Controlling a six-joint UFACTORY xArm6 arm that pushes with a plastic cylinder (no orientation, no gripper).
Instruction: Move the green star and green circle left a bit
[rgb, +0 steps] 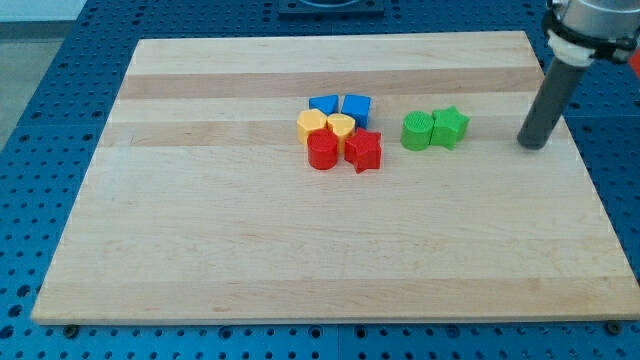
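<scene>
Green star (450, 127) and green circle (417, 131) sit touching, 2 blocks well to the view's left of my tip (535, 145), star nearer. Both look light, rigid, likely quick to slide; best contact is the star's right face. No pincer: rod stands upright, touching nothing. Red, yellow, blue cluster (340, 132) lies farther left.

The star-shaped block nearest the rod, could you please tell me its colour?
Green: the star shows clearly in the camera view.
</scene>
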